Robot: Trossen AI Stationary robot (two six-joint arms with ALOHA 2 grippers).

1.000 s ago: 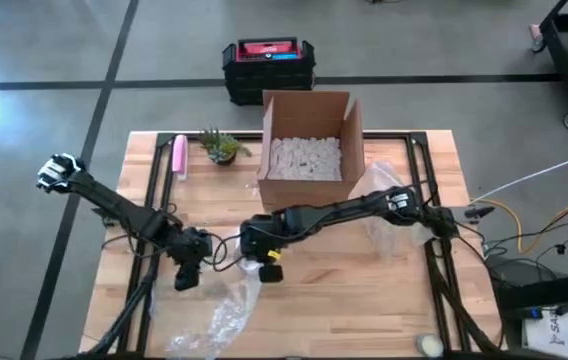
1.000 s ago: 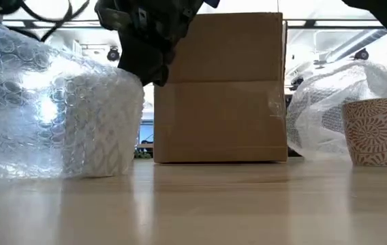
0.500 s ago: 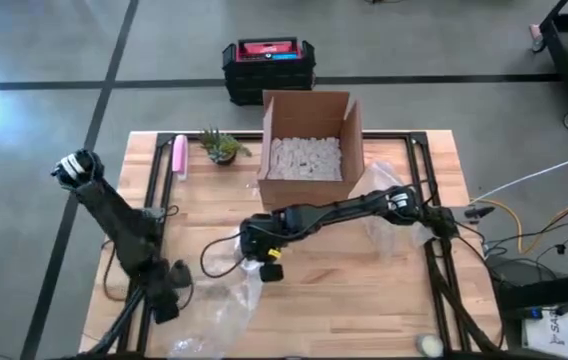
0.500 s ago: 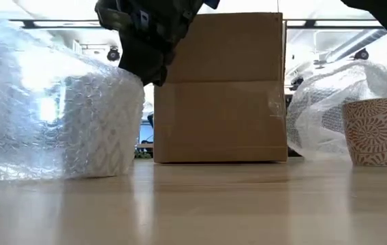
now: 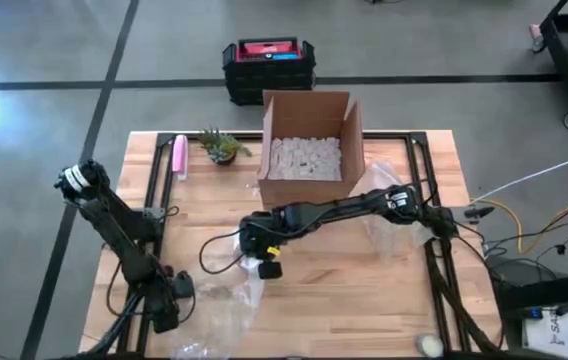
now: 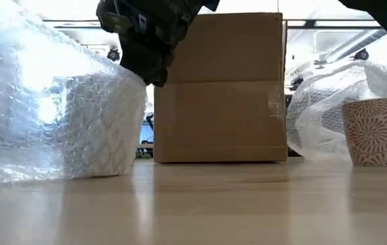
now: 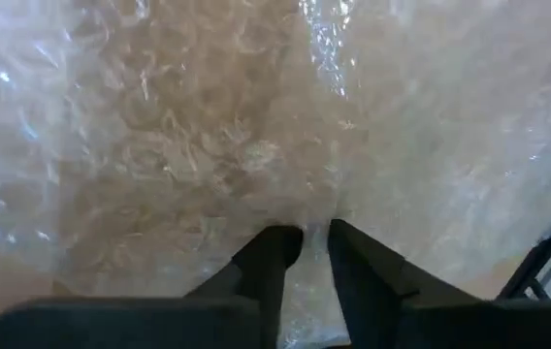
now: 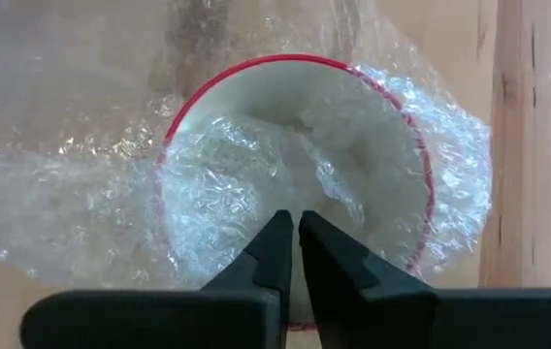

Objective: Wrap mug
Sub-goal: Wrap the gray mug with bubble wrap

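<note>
A white mug with a red rim (image 8: 285, 63) stands near the table's middle, swathed in a sheet of bubble wrap (image 5: 219, 310); in the low view the wrapped mug (image 6: 108, 129) shows at the left. My right gripper (image 5: 262, 262) is over the mug's mouth, its shut fingers (image 8: 295, 225) down in the wrap stuffed inside. My left gripper (image 5: 169, 300) is near the table's near left corner, shut on the wrap (image 7: 208, 145). My left gripper pinches a bunched fold of the bubble wrap (image 7: 312, 228) between its two fingers; how many layers cannot be told. The sheet spreads from the fingers toward the mug. My right gripper pokes its shut fingers from above into the wrap tucked in the mug's mouth (image 8: 256, 165). Whether a layer sits between them, I cannot tell. The mug stands upright on the table.
An open cardboard box (image 5: 307, 150) of packing peanuts stands behind the mug. To the right a second, patterned mug (image 6: 374, 133) stands against more bubble wrap (image 5: 389, 205). A small plant (image 5: 222, 147) and a pink object (image 5: 179, 157) lie far left.
My left gripper has gone from beside the mug toward the table's near left corner. The wrap on the mug's left side now stands higher and veils more of the mug's wall. My right gripper has kept still.
</note>
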